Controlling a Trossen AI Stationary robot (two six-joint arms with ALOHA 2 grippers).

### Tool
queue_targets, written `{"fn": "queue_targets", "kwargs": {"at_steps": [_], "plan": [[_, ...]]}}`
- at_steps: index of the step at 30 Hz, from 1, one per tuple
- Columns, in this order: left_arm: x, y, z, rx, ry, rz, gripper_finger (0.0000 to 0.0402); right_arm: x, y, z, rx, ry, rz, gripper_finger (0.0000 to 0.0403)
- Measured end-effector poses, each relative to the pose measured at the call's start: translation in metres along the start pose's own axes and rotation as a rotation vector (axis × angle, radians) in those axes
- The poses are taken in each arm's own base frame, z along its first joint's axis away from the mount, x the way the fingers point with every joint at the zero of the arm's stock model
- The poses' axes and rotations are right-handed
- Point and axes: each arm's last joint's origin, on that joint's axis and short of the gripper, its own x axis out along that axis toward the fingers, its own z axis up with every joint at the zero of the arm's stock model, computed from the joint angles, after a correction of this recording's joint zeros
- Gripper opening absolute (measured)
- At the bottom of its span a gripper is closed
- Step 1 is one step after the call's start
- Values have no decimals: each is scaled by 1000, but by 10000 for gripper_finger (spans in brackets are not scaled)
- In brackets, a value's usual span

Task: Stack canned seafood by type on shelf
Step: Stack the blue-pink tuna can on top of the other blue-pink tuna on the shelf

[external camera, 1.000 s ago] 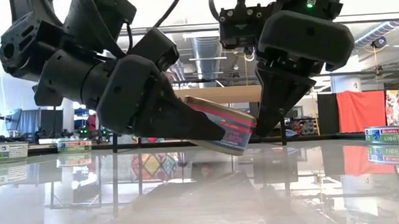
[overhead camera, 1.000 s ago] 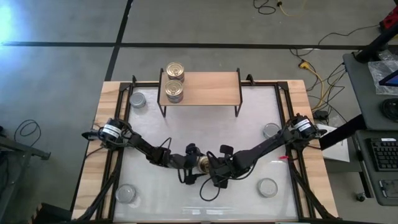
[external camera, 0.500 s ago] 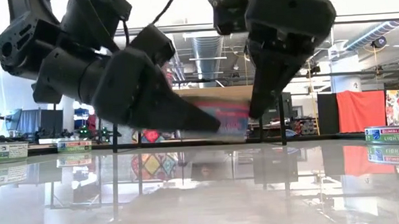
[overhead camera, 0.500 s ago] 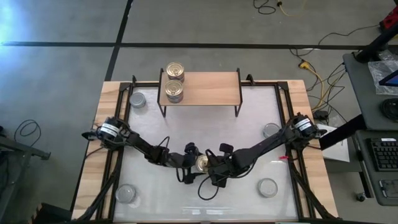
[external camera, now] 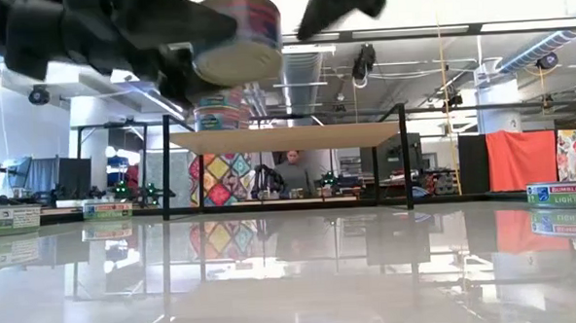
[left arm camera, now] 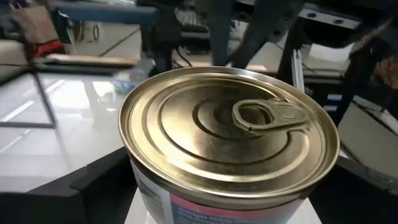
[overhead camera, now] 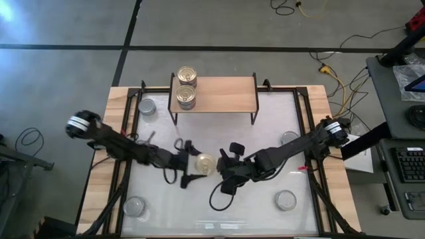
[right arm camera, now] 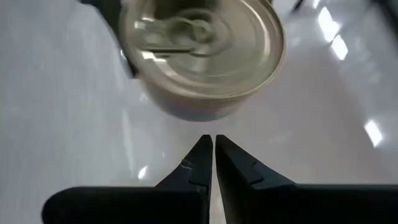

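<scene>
A gold-lidded tin (overhead camera: 203, 164) sits in my left gripper (overhead camera: 190, 166), which is shut on it above the middle of the table. The low view shows this tin (external camera: 236, 49) high above the glossy top. My right gripper (overhead camera: 229, 167) is just right of the tin, shut and touching nothing; its tips (right arm camera: 209, 148) point at the tin (right arm camera: 202, 46) from a short way off. Two more gold-lidded tins (overhead camera: 186, 86) are at the left end of the shelf (overhead camera: 222, 95). Silver-lidded tins (overhead camera: 147, 106) (overhead camera: 289, 139) rest on the table. My left gripper pinches the gold-lidded tin by its side wall (left arm camera: 155, 186), one finger (left arm camera: 93, 180) on each side below the lid rim. The fingers come level from the table's left. The tin is lifted clear, lid up, tilted a little.
Two more silver-lidded tins (overhead camera: 285, 199) (overhead camera: 135, 206) lie near the table's near corners. The shelf stands at the far edge on thin black legs (external camera: 165, 167). Cables hang from both arms. A person (external camera: 291, 173) sits in the room behind the table.
The tin lay tilted on the table between both grippers, then was lifted just off it. My left gripper has since raised it well clear of the table and carried it slightly toward the left and far edges. My right gripper rose and drew away from the tin.
</scene>
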Motion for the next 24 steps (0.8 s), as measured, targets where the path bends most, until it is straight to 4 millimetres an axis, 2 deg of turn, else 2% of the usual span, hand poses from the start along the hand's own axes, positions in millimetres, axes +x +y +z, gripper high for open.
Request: {"fn": "queue_targets", "kwargs": {"at_steps": [4, 7, 15, 19, 24], "plan": [[-21, 20, 27, -7, -16, 68, 374, -14, -3, 18, -85, -117, -41, 13], [-34, 38, 56, -3, -17, 138, 374, -17, -7, 28, -158, -162, -50, 13], [-67, 91, 131, 135, 59, 381, 374, -5, -35, 47, -255, -203, -110, 13], [-77, 116, 149, 171, 97, 384, 372, 3, -56, 53, -231, -190, -151, 13], [-89, 149, 152, 155, 98, 402, 371, 11, -79, 59, -207, -178, -189, 13]]}}
